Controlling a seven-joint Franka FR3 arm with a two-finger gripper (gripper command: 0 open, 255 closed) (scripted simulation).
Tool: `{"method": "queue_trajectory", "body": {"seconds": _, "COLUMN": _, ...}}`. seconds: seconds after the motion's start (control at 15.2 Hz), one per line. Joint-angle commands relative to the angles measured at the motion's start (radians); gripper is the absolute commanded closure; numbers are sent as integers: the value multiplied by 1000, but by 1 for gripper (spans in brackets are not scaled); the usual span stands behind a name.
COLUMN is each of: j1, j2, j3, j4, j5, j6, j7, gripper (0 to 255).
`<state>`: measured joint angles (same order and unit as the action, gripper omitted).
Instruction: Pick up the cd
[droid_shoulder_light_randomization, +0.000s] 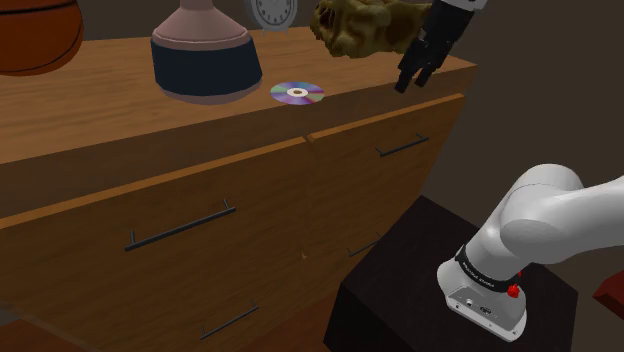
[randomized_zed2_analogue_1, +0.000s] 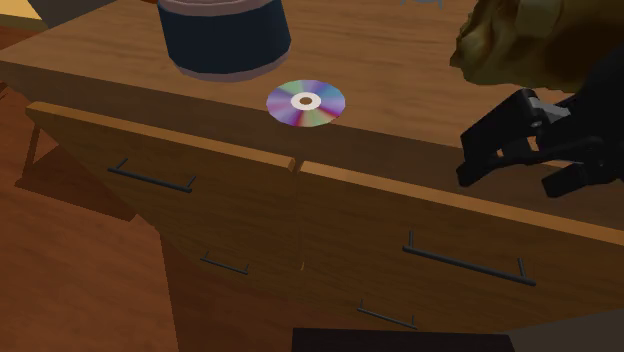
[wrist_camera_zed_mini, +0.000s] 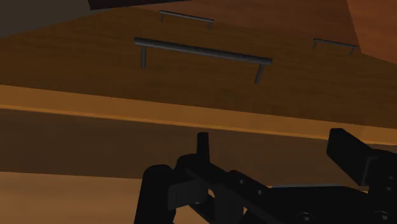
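Observation:
The cd (droid_shoulder_light_randomization: 297, 93) is a shiny rainbow disc lying flat on the wooden dresser top (droid_shoulder_light_randomization: 90, 100), close to its front edge; it also appears in the second exterior view (randomized_zed2_analogue_1: 306, 103). My black gripper (droid_shoulder_light_randomization: 412, 80) hovers over the end of the dresser top at the shoulder view's right, well apart from the disc. Its fingers stand apart with nothing between them (randomized_zed2_analogue_1: 510, 183). In the wrist view the gripper (wrist_camera_zed_mini: 277, 149) faces the dresser's front edge and a drawer handle (wrist_camera_zed_mini: 200, 52).
A dark blue, pink-topped vessel (droid_shoulder_light_randomization: 205, 60) stands just left of the cd. An olive lumpy object (droid_shoulder_light_randomization: 365, 25) sits beside the gripper, a round clock face (droid_shoulder_light_randomization: 272, 12) behind. A brown ball (droid_shoulder_light_randomization: 35, 35) is far left. Drawer handles (droid_shoulder_light_randomization: 180, 227) line the front.

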<state>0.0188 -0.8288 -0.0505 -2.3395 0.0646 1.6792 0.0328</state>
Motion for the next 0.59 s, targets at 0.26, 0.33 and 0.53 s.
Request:
{"method": "queue_trajectory", "body": {"seconds": 0.26, "j1": 35, "j2": 89, "j3": 129, "j4": 106, "j5": -103, "j6": 24, "j7": -20, "gripper": 0}}
{"method": "queue_trajectory", "body": {"seconds": 0.33, "j1": 41, "j2": 110, "j3": 163, "j4": 130, "j5": -132, "j6": 29, "j7": -24, "gripper": 0}}
{"method": "queue_trajectory", "body": {"seconds": 0.53, "j1": 56, "j2": 169, "j3": 266, "j4": 193, "j5": -223, "j6": 43, "j7": -32, "gripper": 0}}
